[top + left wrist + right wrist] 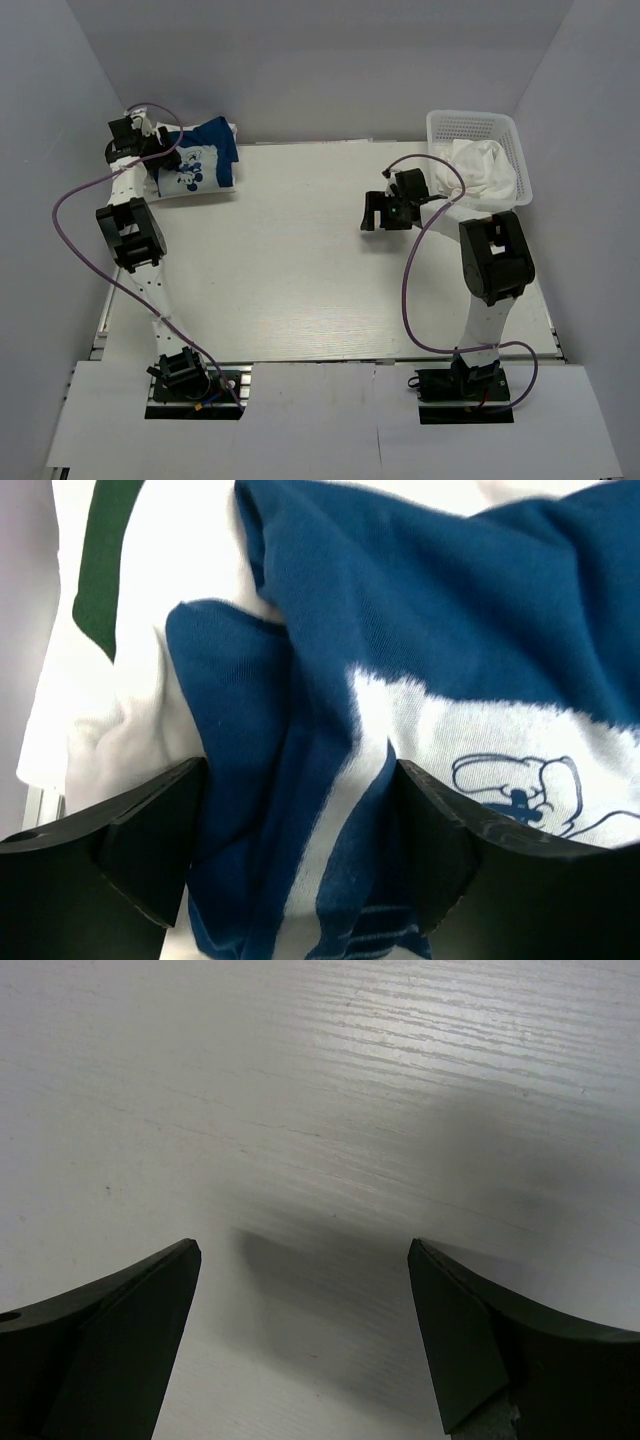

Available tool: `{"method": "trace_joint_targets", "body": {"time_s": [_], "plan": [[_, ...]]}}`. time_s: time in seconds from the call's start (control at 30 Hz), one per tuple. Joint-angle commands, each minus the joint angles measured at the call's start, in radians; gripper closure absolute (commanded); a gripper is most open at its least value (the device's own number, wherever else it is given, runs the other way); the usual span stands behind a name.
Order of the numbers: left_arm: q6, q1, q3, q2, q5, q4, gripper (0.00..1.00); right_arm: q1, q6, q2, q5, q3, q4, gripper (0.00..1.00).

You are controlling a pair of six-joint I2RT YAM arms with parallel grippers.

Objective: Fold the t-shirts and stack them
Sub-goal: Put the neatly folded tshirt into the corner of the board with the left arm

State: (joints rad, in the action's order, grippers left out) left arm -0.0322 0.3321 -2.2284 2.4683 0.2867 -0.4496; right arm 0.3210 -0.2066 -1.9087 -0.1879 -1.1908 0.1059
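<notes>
The royal blue t-shirt [200, 160] with its white-and-blue print lies bunched at the table's far left corner, on white cloth [163, 186]. My left gripper [163, 148] is over it. In the left wrist view the jaws stand wide apart, and the left gripper [300, 772] straddles folds of the blue t-shirt [440, 600] without closing on them. White cloth [160, 590] shows under the blue. White t-shirts [488, 170] are heaped in the basket. My right gripper [380, 215] is open and empty above bare table, also in its wrist view [302, 1248].
The white mesh basket [470, 118] stands at the far right corner. White walls enclose the table on the left, back and right. A dark green patch [100, 570] shows at the top left of the left wrist view. Purple cables loop off both arms.
</notes>
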Motion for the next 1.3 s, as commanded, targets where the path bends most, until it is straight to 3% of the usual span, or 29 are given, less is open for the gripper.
{"method": "trace_joint_targets", "body": {"time_s": [0.0, 0.2, 0.33, 0.37, 0.43, 0.47, 0.53, 0.57, 0.67, 1.0, 1.27], "plan": [[-0.018, 0.013, -0.030, -0.005, 0.032, 0.066, 0.16, 0.010, -0.010, -0.019, -0.009, -0.043, 0.002, 0.10], [-0.037, 0.013, -0.030, -0.003, 0.042, 0.101, 0.18, 0.015, -0.007, -0.032, -0.010, -0.058, 0.011, 0.10], [-0.046, 0.013, -0.040, 0.024, 0.060, 0.121, 0.34, 0.018, -0.007, -0.038, -0.001, -0.059, 0.014, 0.10], [-0.046, 0.013, -0.040, 0.024, 0.072, 0.132, 0.42, 0.018, -0.008, -0.046, 0.002, -0.069, 0.014, 0.10], [-0.046, 0.013, -0.040, 0.035, 0.081, 0.150, 0.47, 0.018, -0.010, -0.049, -0.002, -0.076, 0.021, 0.10], [-0.055, 0.013, -0.030, 0.035, 0.092, 0.170, 0.60, 0.020, -0.011, -0.053, -0.001, -0.081, 0.024, 0.10], [-0.064, 0.013, -0.030, 0.044, 0.101, 0.186, 0.73, 0.021, -0.014, -0.061, -0.002, -0.084, 0.023, 0.10], [-0.077, 0.013, -0.030, 0.044, 0.117, 0.201, 0.86, 0.021, -0.013, -0.069, -0.002, -0.092, 0.026, 0.10], [-0.087, 0.013, -0.019, 0.035, 0.159, 0.253, 1.00, 0.023, -0.019, -0.075, -0.004, -0.104, 0.026, 0.10], [-0.153, 0.013, -0.002, -0.008, 0.220, 0.411, 1.00, 0.026, -0.020, -0.089, -0.025, -0.121, 0.021, 0.10], [-0.167, 0.013, -0.111, 0.050, 0.071, 0.434, 1.00, 0.027, -0.019, -0.102, -0.025, -0.138, 0.032, 0.10]]}}
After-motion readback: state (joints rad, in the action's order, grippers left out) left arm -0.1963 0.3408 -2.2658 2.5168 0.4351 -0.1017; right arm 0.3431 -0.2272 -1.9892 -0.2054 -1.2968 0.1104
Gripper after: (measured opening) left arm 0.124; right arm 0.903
